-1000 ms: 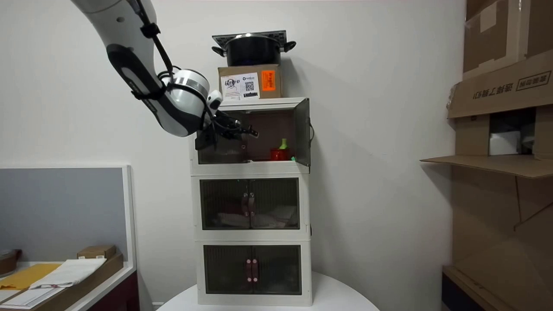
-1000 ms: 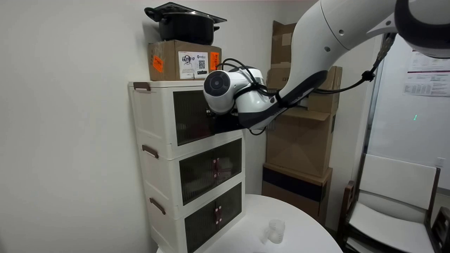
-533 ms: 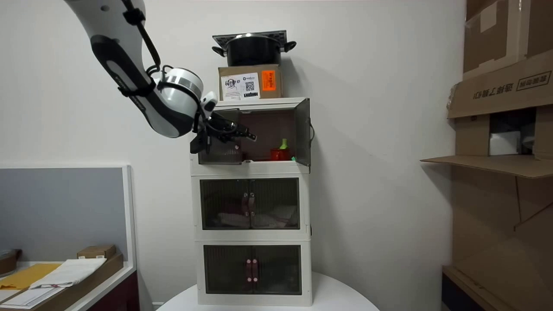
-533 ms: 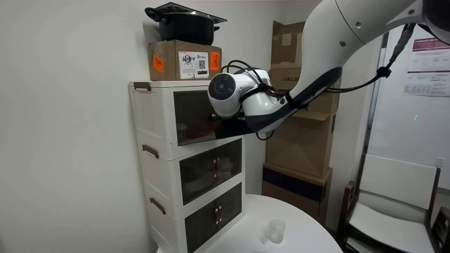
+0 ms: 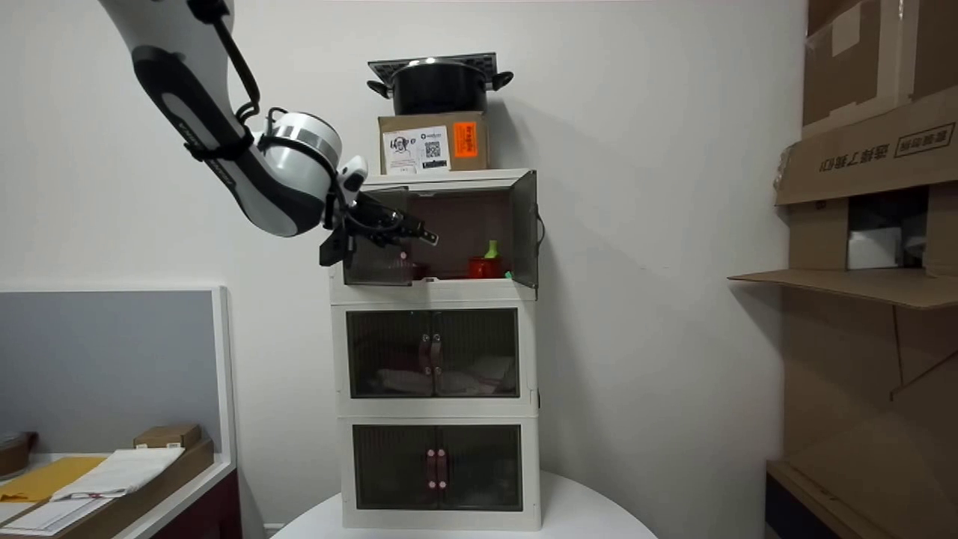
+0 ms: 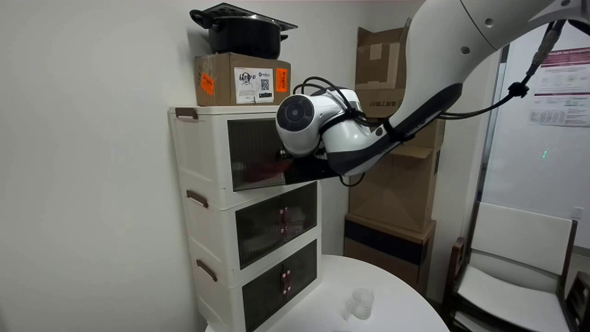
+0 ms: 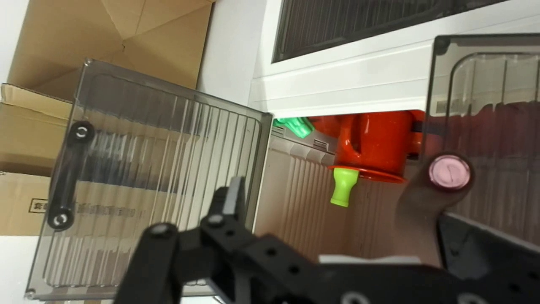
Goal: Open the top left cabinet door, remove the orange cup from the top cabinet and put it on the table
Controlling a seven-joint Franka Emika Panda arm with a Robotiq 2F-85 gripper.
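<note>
doors stand out from the top cabinet: we see the right-hand door swung wide and the top left cabinet door partly ajar, with an open gap between their free edges. within that gap our orange cup sits inside the top cabinet, its base hidden behind the white front lip, a lime-green piece poking past its rim. our gripper has its jaws apart; the pink-capped door handle shows between them, just beside one finger, and we cannot tell whether they touch. below, the table bears a clear cup, in from its round edge.
</note>
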